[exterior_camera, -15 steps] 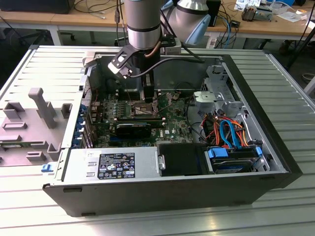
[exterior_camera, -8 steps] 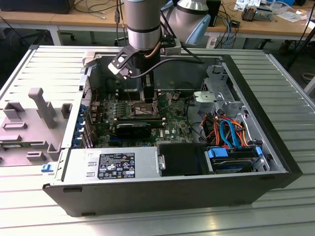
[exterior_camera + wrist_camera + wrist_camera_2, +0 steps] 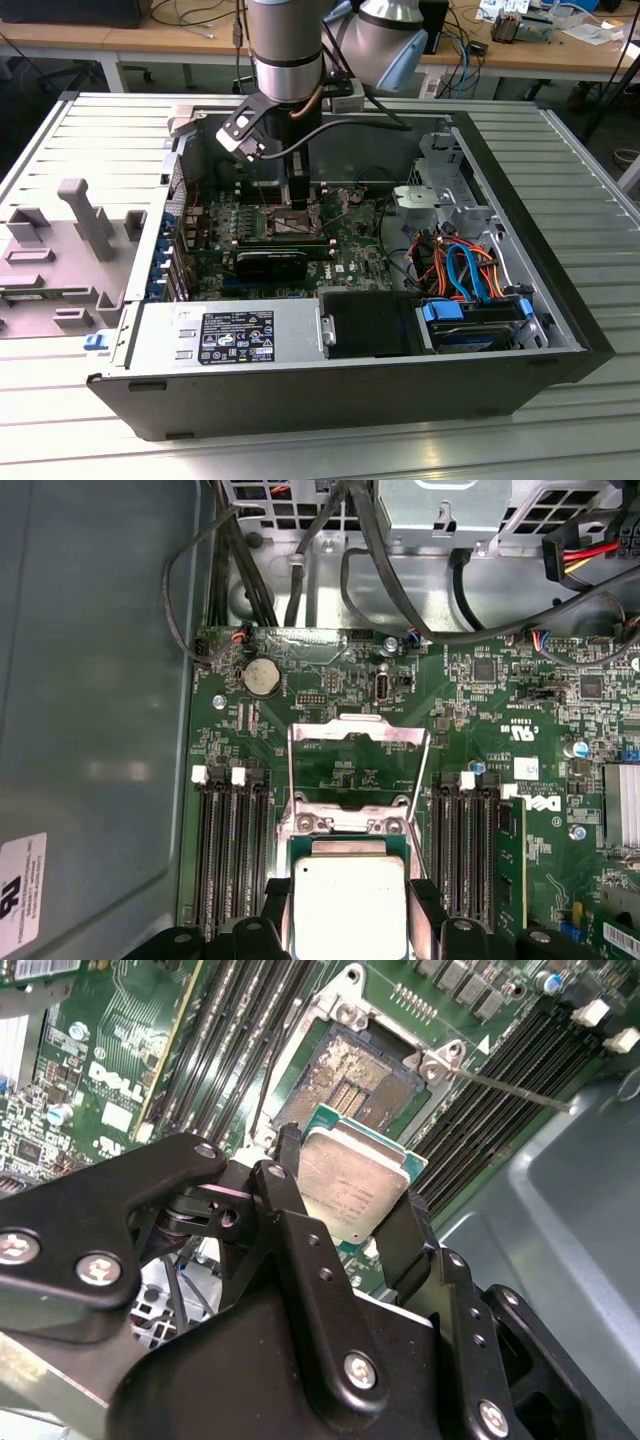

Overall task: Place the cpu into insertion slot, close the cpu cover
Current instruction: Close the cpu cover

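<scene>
Presently, the cpu (image 3: 352,1188) is clamped by its edges between the mostly open fingers of the end effector (image 3: 345,1222), level above the insertion slot (image 3: 362,1078) at upper centre, evidently for square seating; the cpu cover (image 3: 357,748) is swung open.

An open black computer case (image 3: 330,400) lies on a ribbed metal table (image 3: 560,440), green motherboard (image 3: 500,740) inside; a labelled power supply (image 3: 225,335) at the near side, orange and blue cables (image 3: 465,265) right, round coin battery (image 3: 262,677), black memory slots (image 3: 228,850)
</scene>
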